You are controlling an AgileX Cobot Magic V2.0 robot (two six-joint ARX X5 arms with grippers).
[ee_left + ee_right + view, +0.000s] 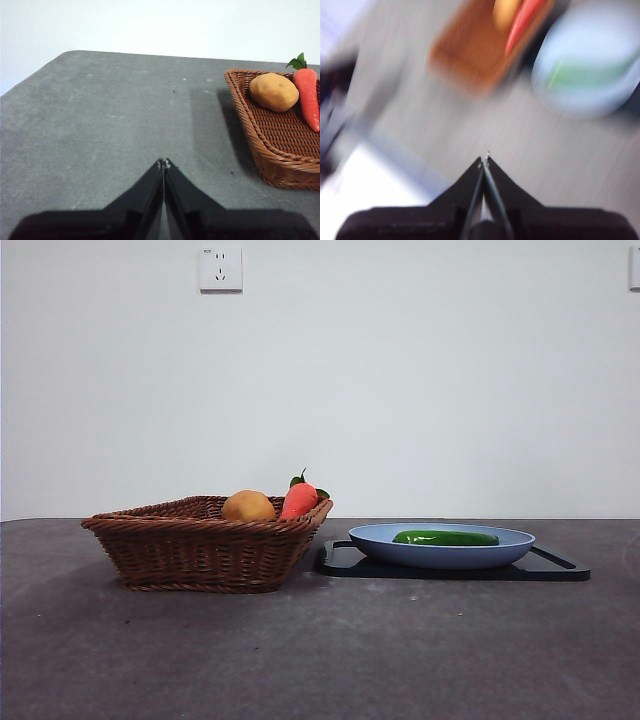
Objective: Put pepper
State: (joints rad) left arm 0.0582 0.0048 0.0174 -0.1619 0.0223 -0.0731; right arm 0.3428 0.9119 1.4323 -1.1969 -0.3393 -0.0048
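The dark-green pepper [445,537] lies flat in the blue plate [380,539], which rests on a black tray [560,567] right of the middle in the front view. In the blurred right wrist view the pepper [587,76] shows as a green streak in the plate [580,35]. My right gripper [484,159] is shut and empty, up above the table and well away from the plate. My left gripper [163,163] is shut and empty over bare table beside the basket [260,145]. Neither gripper shows in the front view.
A brown wicker basket [190,545] stands left of the plate and holds a yellow-brown potato [248,506] and a red-orange carrot [299,499]. The dark grey table [320,650] reaches to the white wall. The table's edge shows in the left wrist view.
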